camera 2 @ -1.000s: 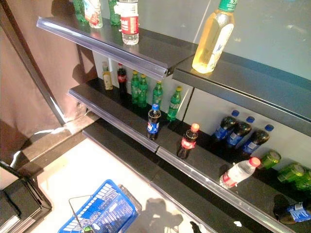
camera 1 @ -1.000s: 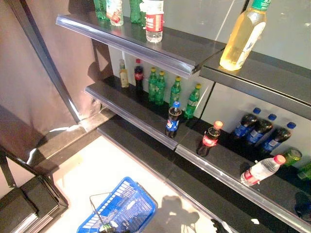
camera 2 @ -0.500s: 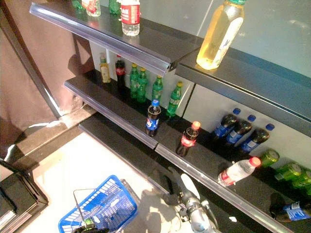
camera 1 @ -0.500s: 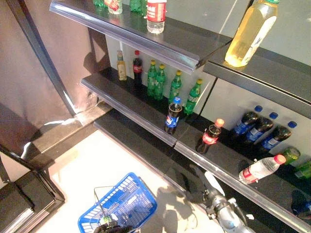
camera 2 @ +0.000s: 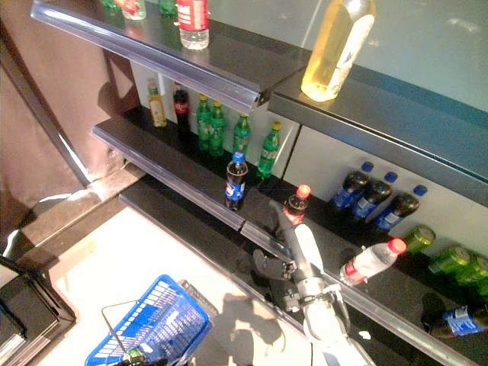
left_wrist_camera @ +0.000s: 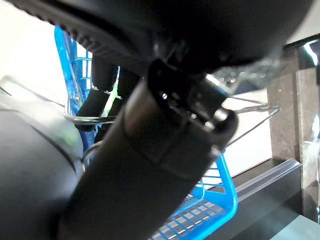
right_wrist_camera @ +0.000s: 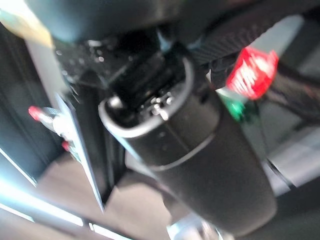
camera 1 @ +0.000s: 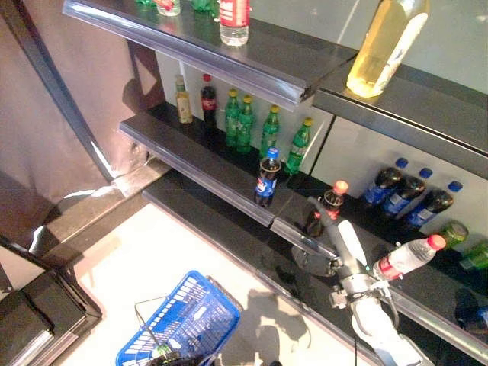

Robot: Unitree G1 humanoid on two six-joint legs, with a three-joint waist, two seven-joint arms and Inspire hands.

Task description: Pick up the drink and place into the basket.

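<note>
right hand reaching for the red-capped cola bottle on the shelf

the right hand (camera 2: 276, 263) has risen to the middle shelf (camera 2: 183, 179) since a moment ago, fingers loosely spread and holding nothing, just before the cola bottle (camera 2: 295, 206), which stands upright. the left hand (left_wrist_camera: 100, 95) curls round the wire handle of the blue basket (camera 1: 183, 324), keeping it ready by the floor.

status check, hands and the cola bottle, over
Right hand open, at the shelf edge below the red-capped cola bottle, not touching. Left hand shut on blue basket handle. Nothing blocking.
</note>
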